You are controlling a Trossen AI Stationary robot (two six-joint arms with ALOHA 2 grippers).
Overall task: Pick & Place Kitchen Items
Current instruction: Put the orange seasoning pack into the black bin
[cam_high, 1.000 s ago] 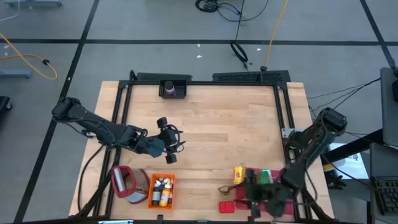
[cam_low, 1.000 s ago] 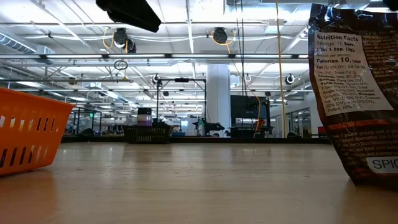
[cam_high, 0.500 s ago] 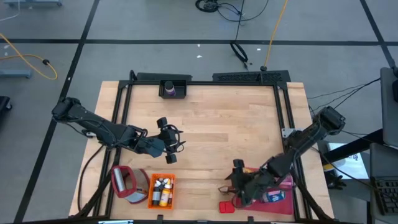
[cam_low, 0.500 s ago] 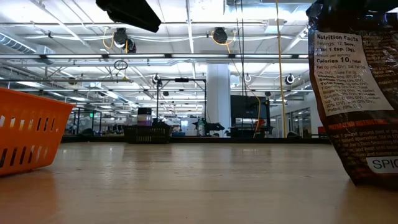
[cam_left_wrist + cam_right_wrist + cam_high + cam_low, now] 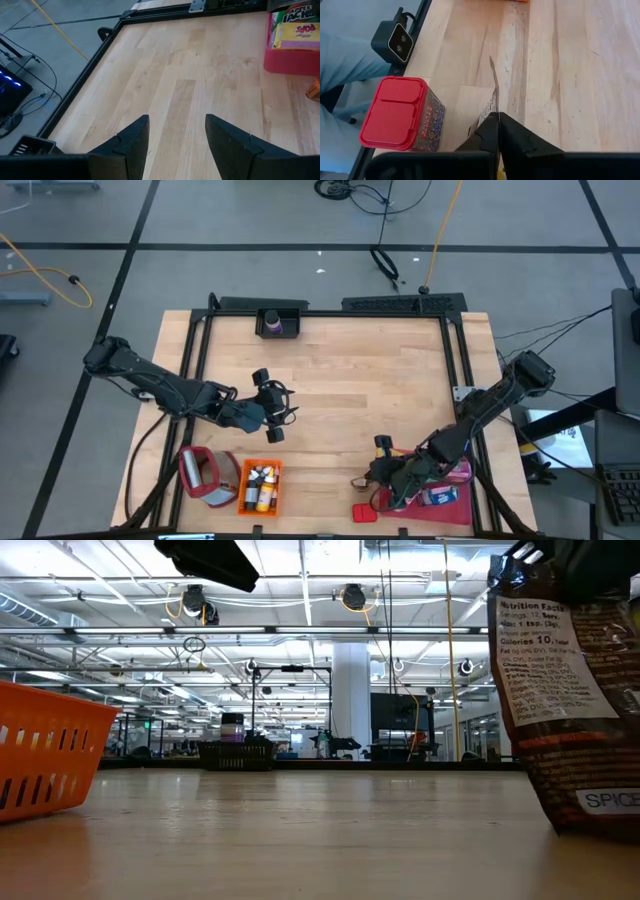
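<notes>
A brown spice packet (image 5: 575, 700) with a nutrition label stands tilted near the table's near edge, right of centre, and my right gripper (image 5: 498, 120) is shut on its top. A red-lidded tin (image 5: 402, 115) sits on the table just beside it, also seen from above (image 5: 365, 512). In the high view my right gripper (image 5: 375, 480) reaches in from the pink tray (image 5: 462, 473). That tray holds a green cereal box and a yellow box (image 5: 295, 32). My left gripper (image 5: 175, 135) hovers open over bare wood left of centre (image 5: 278, 417). My right gripper pinches the packet's thin top edge (image 5: 492, 102) between its two shut fingers, slanting down from above and from the table's right. The packet hangs tilted below the fingers. Whether its bottom (image 5: 590, 825) still rests on the table, I cannot tell.
An orange crate (image 5: 258, 486) with small bottles stands at the near left, a red-pink container (image 5: 203, 476) beside it. A dark bin with a purple tin (image 5: 277, 324) sits at the far edge. The low camera (image 5: 396, 40) and a person's light-blue trouser legs lie past the near edge.
My right gripper has swung from over the pink tray toward the table's left, onto the spice packet's top, and has taken hold of its top edge. The packet has tipped a little and shifted.
</notes>
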